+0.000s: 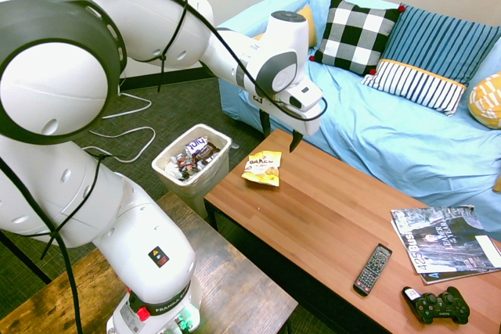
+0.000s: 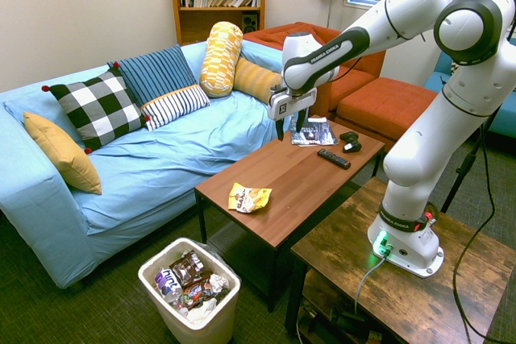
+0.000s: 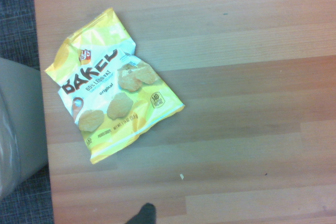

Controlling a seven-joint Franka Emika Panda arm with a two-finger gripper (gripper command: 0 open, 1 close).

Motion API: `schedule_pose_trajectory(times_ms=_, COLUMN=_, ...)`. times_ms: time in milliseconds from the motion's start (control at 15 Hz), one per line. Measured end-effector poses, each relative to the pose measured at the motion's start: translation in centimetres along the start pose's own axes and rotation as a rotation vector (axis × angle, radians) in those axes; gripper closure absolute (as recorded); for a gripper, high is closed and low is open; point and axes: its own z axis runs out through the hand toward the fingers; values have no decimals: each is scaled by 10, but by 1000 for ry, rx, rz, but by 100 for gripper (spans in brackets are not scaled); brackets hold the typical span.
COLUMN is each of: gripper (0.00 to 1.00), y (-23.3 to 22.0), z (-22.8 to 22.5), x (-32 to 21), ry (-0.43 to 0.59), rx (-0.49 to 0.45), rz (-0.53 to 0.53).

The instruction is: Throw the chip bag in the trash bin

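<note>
The yellow and white chip bag [image 1: 262, 168] [image 2: 248, 197] [image 3: 113, 95] lies flat near the end of the wooden coffee table [image 1: 329, 209] closest to the bin. My gripper [image 1: 279, 134] [image 2: 290, 128] hangs open and empty above the table, well higher than the bag and just to its sofa side. The white trash bin [image 1: 163, 165] [image 2: 147, 273] stands on the carpet beside that table end, holding several dark and purple wrappers. In the wrist view the bin's pale wall [image 3: 18, 129] shows beyond the table edge.
A remote [image 1: 373, 268], a black game controller [image 1: 437, 307] and magazines [image 1: 442, 242] lie at the table's far end. A blue sofa [image 1: 391, 138] with several pillows runs along the table's long side. A dark wooden side table [image 2: 403, 296] stands beside the coffee table.
</note>
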Motion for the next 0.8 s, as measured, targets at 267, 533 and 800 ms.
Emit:
schedule_pose_trajectory(times_ms=267, gripper=0, y=-21, z=9, x=-7, ry=13, rx=11, rz=28)
schedule_pose_trajectory(times_ms=533, gripper=0, y=-96, z=67, x=-15, ry=21, rx=24, rz=110)
schedule_pose_trajectory(times_ms=800, gripper=0, y=-143, z=151, x=11, ry=-5, rx=7, rz=193)
